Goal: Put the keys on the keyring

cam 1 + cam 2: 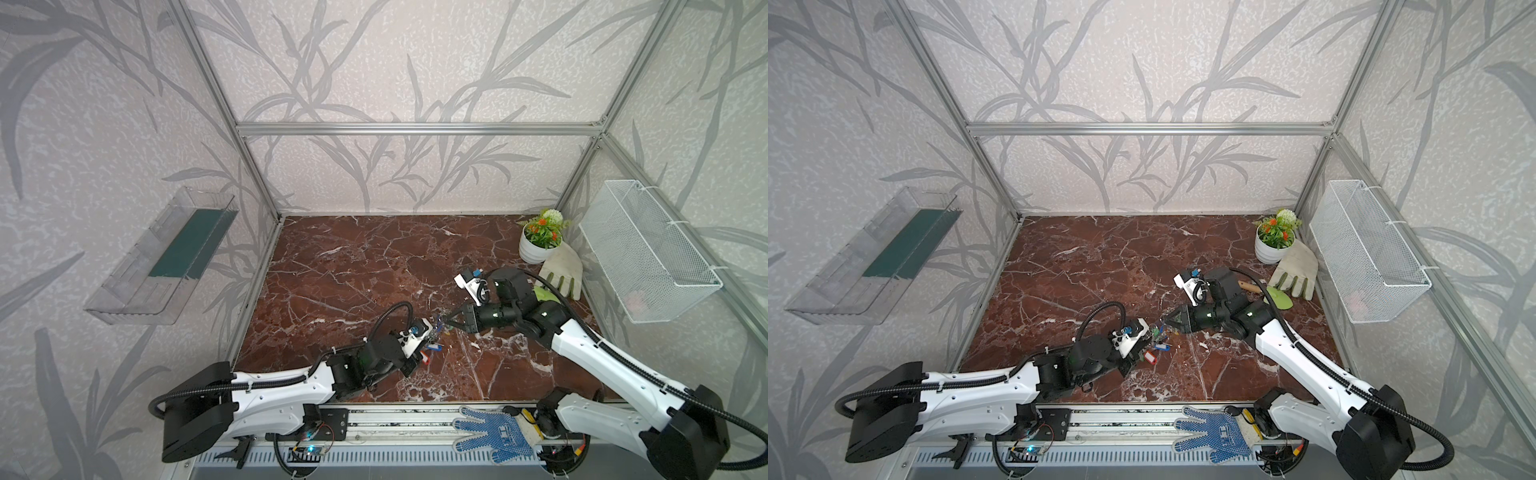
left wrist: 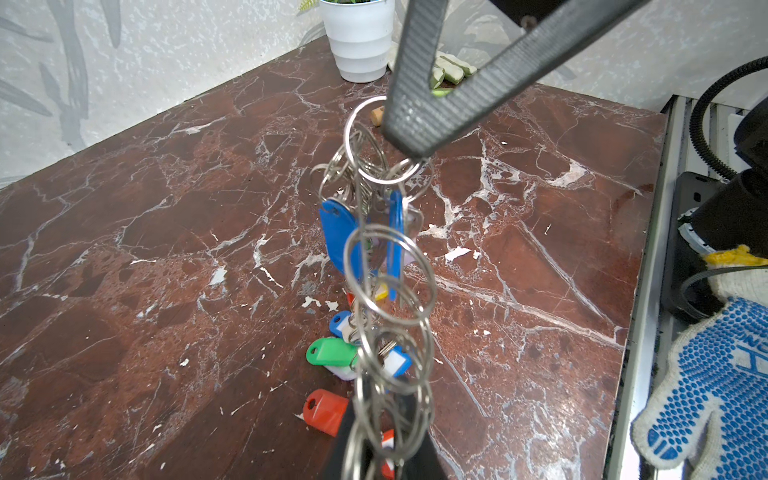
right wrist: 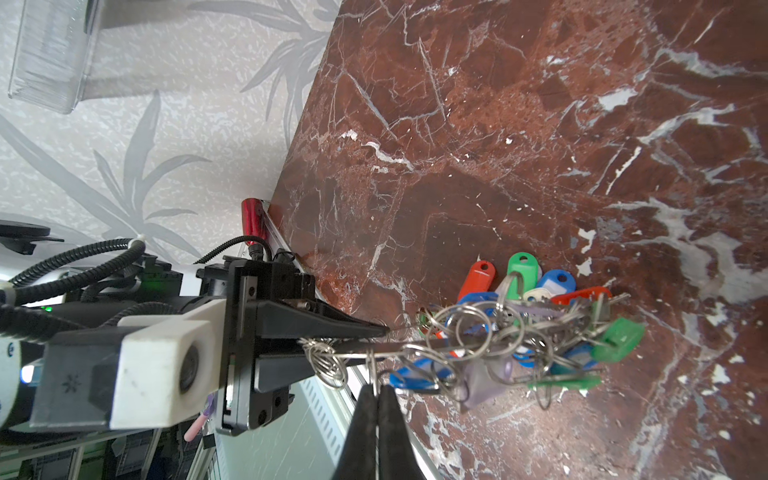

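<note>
Slip risk: left gripper (image 3: 370, 345) clamps the keyring (image 3: 399, 348) edge-on above the table (image 3: 498, 124), right gripper (image 2: 415, 151) pinches one split ring (image 2: 401, 172); a hard tug could twist the keyring loose onto keys (image 3: 480, 278) lying below.

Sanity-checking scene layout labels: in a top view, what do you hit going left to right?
clear wall shelf → left gripper → right gripper → potted plant → wire basket. Skipped: keyring, overlapping both grippers.
</note>
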Controlling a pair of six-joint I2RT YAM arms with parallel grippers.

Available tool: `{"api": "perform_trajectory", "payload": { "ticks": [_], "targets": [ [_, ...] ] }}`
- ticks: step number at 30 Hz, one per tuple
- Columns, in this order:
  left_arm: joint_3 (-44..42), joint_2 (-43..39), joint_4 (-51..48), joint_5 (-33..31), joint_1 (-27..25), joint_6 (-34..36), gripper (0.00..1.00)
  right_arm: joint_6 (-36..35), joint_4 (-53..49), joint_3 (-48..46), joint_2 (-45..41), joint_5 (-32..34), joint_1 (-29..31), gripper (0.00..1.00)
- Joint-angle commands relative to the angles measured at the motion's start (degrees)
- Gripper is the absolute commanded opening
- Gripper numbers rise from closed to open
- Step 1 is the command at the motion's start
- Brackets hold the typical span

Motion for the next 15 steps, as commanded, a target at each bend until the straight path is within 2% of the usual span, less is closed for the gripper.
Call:
{"api": "perform_trajectory", "payload": {
  "ticks": [1,3,4,6,8,9,13,15],
  "targets": [
    [0.8,-2.3,2.5,0.8,-0.1,-0.2,0.0,-5.4,-5.5,4.2,1.0,3.5,-0.2,0.0],
    [1.1,-3.2,0.7,1.9,-0.1,0.1,0.0,-8.6,-8.1,6.8,2.4,4.7,-0.1,0.0],
    [1.3,-4.1,-0.6,2.2,-0.1,-0.1,0.05,-9.8,-8.6,7.7,2.9,4.8,-0.2,0.0],
    [1.3,-6.2,-2.2,2.2,-0.1,-1.1,0.24,-12.4,-9.4,9.8,3.8,5.3,-0.2,0.0],
    [0.7,-9.1,-3.8,1.5,-0.1,-2.3,0.57,-15.0,-10.8,12.2,5.0,5.8,-0.2,0.0],
    [0.5,-10.7,-5.2,1.0,-0.1,-2.6,0.64,-16.3,-11.4,13.4,5.6,5.6,-0.2,0.0],
    [1.7,-19.6,-14.8,-1.5,0.0,-5.2,0.72,-21.5,-14.6,18.7,7.7,5.7,-0.1,0.0],
    [2.8,-24.6,-19.7,-1.7,0.1,-6.3,0.73,-23.6,-15.8,20.5,8.1,5.6,-0.2,0.0]
  ]
}}
